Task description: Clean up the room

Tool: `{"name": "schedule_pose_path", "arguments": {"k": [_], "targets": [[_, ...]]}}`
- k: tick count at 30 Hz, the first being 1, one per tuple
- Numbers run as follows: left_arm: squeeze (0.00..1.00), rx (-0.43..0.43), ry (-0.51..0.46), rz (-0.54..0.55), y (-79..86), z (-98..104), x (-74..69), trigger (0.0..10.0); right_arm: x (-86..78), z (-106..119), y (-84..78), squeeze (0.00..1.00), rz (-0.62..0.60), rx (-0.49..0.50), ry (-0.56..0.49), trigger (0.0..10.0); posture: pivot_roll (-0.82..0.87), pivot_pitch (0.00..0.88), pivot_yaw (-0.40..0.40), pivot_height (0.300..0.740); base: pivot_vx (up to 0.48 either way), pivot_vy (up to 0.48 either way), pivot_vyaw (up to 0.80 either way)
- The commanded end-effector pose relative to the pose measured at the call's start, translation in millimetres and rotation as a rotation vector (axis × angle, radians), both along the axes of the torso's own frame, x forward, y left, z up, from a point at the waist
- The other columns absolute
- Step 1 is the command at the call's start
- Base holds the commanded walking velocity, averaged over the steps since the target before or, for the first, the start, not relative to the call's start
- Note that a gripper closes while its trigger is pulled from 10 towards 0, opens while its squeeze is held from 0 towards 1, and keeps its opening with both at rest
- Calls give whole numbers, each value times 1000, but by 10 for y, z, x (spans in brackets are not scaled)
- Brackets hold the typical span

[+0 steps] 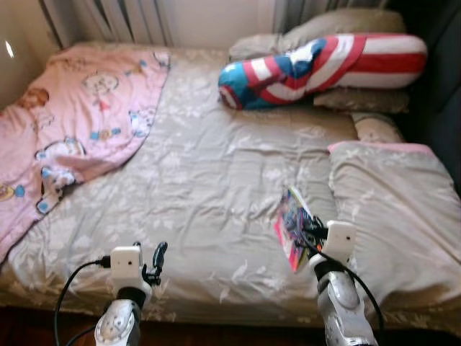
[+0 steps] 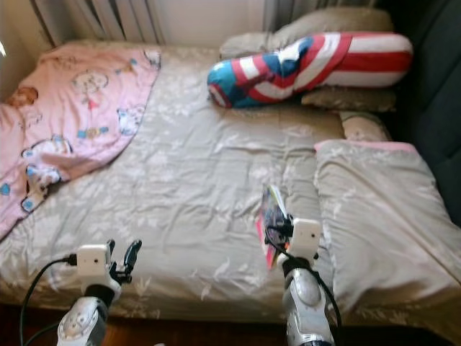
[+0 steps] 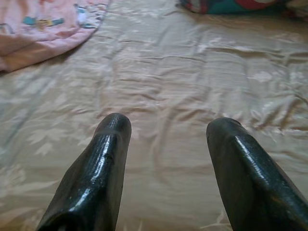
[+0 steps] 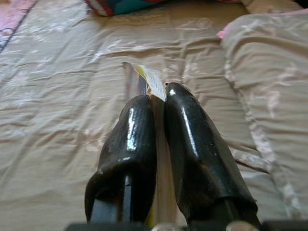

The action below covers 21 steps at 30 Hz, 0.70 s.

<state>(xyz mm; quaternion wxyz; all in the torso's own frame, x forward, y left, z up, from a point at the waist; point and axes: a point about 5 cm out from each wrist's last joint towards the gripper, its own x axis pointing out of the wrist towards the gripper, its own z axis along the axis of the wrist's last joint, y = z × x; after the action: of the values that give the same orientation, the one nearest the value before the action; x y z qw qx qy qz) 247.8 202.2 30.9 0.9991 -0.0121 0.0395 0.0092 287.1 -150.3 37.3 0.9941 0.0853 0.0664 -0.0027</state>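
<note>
Up and to the left of your left gripper (image 1: 157, 261) lies one pink cartoon blanket (image 1: 68, 122), bunched over the bed's left side and well apart from the fingers. That gripper hangs just above the near edge of the bed (image 1: 209, 180), its two black fingers (image 3: 103, 159) spread apart with nothing between them; ahead of it the beige sheet runs open and wrinkled all the way to the far pillows.

Between your two grippers you have a broad stretch of bare sheet.

Your right gripper (image 1: 308, 234) is also near the front edge, its fingers pressed together on one thin colourful book (image 1: 294, 225). The book stands on edge, tilted, its long axis running away from you toward the head of the bed, spine end in the fingers.

Just right of that gripper sits one folded beige quilt (image 1: 392, 209), close beside the book. Far ahead lies one long red, white and blue striped bolster (image 1: 324, 68), crosswise, resting on grey pillows (image 1: 338, 29).
</note>
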Motion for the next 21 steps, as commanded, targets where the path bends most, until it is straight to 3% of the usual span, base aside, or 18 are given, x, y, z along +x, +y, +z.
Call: {"name": "schedule_pose_path", "arguments": {"k": [1, 15, 21], "targets": [[0, -7, 12, 4, 16, -27, -36, 10000, 19, 46, -21, 0, -9, -4, -24, 10000, 78, 145, -54, 740, 0, 0, -756], [0, -8, 9, -2, 9, -24, -38, 10000, 22, 52, -40, 0, -12, -25, -34, 10000, 78, 143, -52, 740, 0, 0, 0], [0, -4, 10, -3, 4, -25, -36, 10000, 23, 47, -37, 0, -13, -25, -32, 10000, 75, 136, -51, 740, 281, 0, 0]]}}
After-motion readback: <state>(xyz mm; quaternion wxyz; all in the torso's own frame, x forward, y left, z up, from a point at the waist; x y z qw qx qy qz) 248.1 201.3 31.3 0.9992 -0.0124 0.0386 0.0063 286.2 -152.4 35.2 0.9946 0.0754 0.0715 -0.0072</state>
